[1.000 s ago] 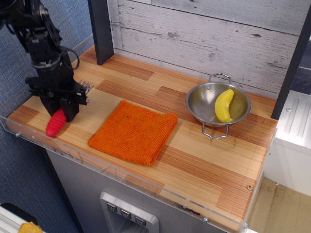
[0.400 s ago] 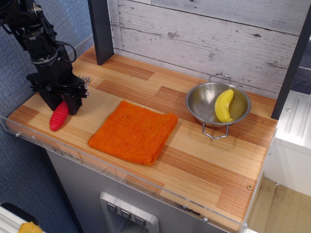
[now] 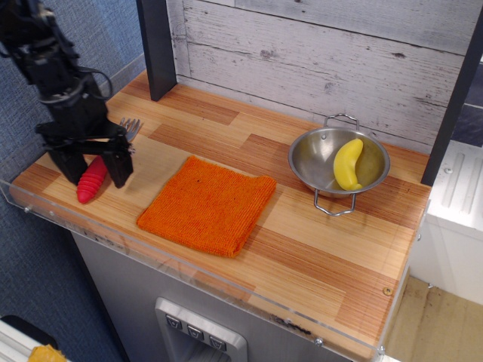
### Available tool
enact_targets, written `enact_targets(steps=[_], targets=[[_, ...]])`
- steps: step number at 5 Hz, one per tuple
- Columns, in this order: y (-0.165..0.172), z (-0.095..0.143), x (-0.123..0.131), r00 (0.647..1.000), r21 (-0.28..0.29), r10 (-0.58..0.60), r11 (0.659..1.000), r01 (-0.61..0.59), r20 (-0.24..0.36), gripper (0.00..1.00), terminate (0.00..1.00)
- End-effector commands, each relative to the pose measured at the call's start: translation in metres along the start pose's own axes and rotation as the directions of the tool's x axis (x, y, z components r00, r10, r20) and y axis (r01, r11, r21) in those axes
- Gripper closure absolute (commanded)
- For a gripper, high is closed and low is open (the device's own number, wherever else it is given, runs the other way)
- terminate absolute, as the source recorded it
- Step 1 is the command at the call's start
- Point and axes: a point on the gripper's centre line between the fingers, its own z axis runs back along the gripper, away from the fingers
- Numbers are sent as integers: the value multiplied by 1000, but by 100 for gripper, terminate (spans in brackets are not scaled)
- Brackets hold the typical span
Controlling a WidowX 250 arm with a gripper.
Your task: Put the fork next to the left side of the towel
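The end effector stands near the left end of the tabletop, its two dark fingers spread wide and pointing down, one finger on each side of the fork. The fingers straddle the red-pink handle with a visible gap; whether either fingertip touches the handle or the wood cannot be told from this view, but nothing is pinched between them. The fork lies flat on the tabletop, handle towards the front-left corner and the silver tines towards the rear, showing just behind the end effector's body. It rests close to the front edge, to the left of the towel, with a strip of bare wood between handle and cloth; the two are near but not touching. The towel lies flat near the middle of the front edge, turned slightly askew to it. Judgement: the fork's position, resting on the surface beside the towel's left side, is consistent with the placement the task asks for, and the spread fingers suggest a release rather than a grasp. The gap to the towel is moderate, so whether this counts as "next to" is open to a stricter reading. Further out, a steel bowl with two wire handles sits towards the rear-right corner, well apart from the towel, holding a yellow banana. A clear guard strip runs along the front edge.
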Motion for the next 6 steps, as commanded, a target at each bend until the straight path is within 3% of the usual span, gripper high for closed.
enact_targets(steps=[1, 2, 3, 4, 5, 6], targets=[[-24, 88, 9, 994, -32, -19, 999, 23, 103, 0, 0], [-51, 105, 15, 985, -35, -123, 991, 128, 119, 0, 0], [-73, 97, 21, 959, -43, -277, 959, 280, 60, 0, 0], [-81, 95, 23, 951, -42, -303, 951, 306, 58, 0, 0], [-85, 100, 23, 964, 15, -259, 966, 259, 57, 0, 0], [-85, 100, 23, 964, 15, -259, 966, 259, 57, 0, 0]])
